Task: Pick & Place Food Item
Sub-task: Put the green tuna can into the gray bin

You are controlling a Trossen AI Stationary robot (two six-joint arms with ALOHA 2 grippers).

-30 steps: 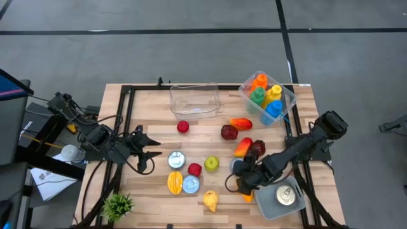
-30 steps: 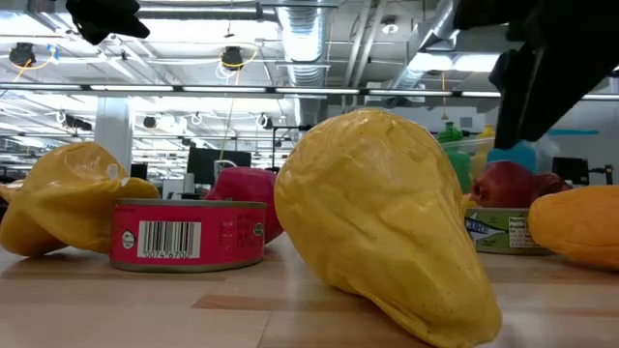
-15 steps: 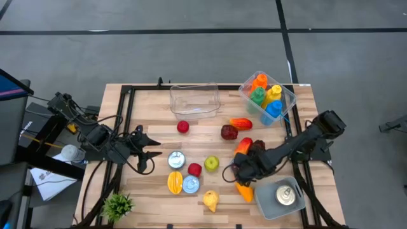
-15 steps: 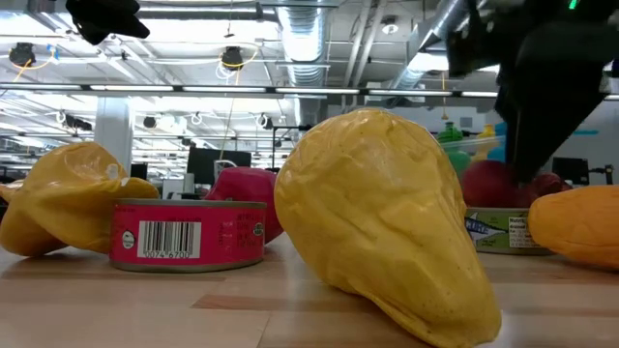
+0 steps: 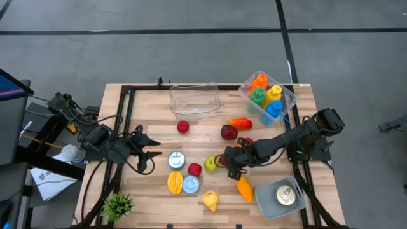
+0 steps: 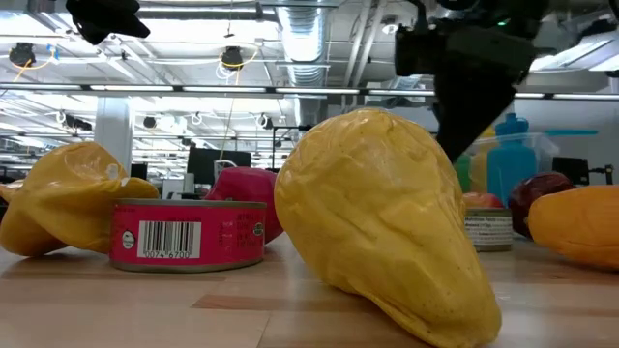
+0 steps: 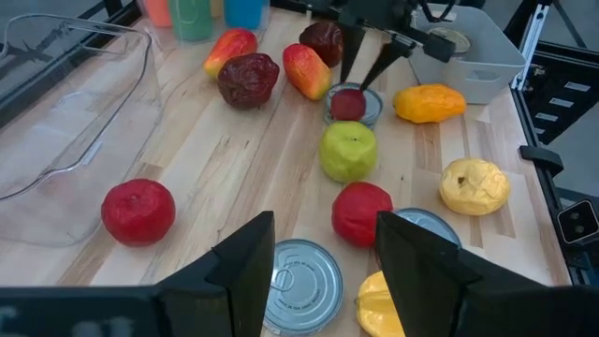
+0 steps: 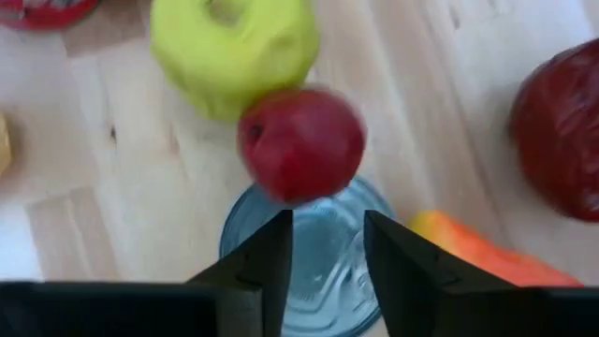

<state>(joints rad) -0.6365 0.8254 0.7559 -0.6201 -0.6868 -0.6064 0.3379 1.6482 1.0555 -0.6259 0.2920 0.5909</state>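
Note:
My right gripper (image 5: 227,164) hangs open above a small red fruit (image 8: 301,142) that sits on the lid of a blue-grey tin (image 8: 314,245), beside the green apple (image 8: 234,45). In the left wrist view its fingers (image 7: 348,54) point down on either side of the red fruit (image 7: 347,103), with a gap left. In its own view, the right gripper (image 8: 326,225) stops short of the fruit. My left gripper (image 5: 149,152) waits open at the table's left side, above a silver tin (image 7: 304,281).
An orange fruit (image 5: 243,188) and a grey bin (image 5: 283,202) holding a tin lie near-right of the right gripper. Dark red and red-orange fruits (image 7: 248,78) lie farther back. A clear tub (image 5: 194,100) and a bin of bottles (image 5: 268,95) stand at the far edge. A yellow fruit (image 6: 387,222) is nearest.
My right gripper has moved toward the table's left and slightly toward its far edge. It went from beside the grey bin, past the orange fruit, to above the tin next to the green apple. The orange fruit now shows in full. The left arm has kept still.

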